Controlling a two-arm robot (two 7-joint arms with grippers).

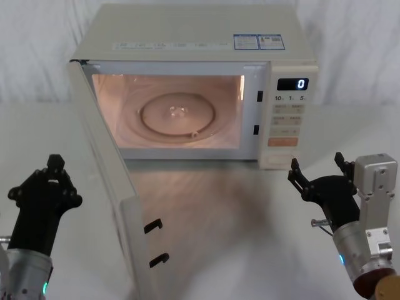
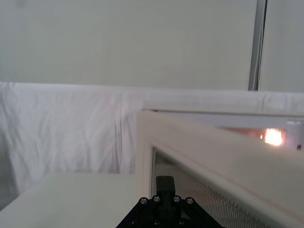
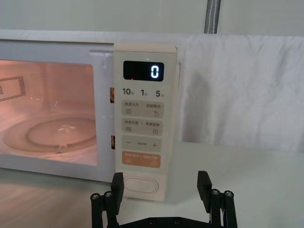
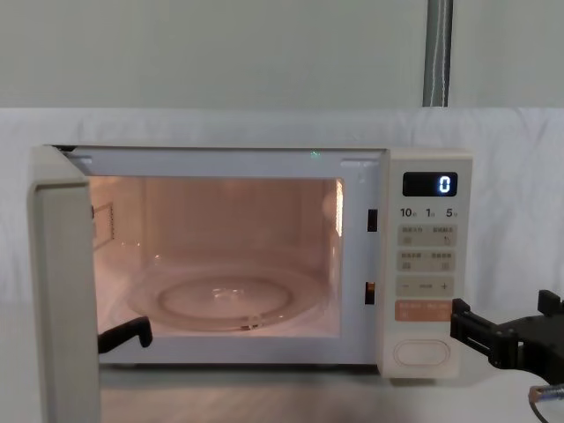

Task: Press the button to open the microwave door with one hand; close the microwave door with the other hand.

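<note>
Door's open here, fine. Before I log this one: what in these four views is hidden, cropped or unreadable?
- Microwave door: its window face turns away in head view; chest view shows it edge-on, cropped at the bottom.
- Left claw: left wrist view cuts it off at the bottom edge.
- Right claw: open before the button; its arm is cropped.
- Panel key labels: too small to read in the head and chest views, readable in right wrist view.

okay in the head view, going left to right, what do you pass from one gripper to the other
Left gripper → open microwave door, swung out toward the robot → lit cavity with the glass turntable → control panel with the button at its bottom → right gripper, open.
</note>
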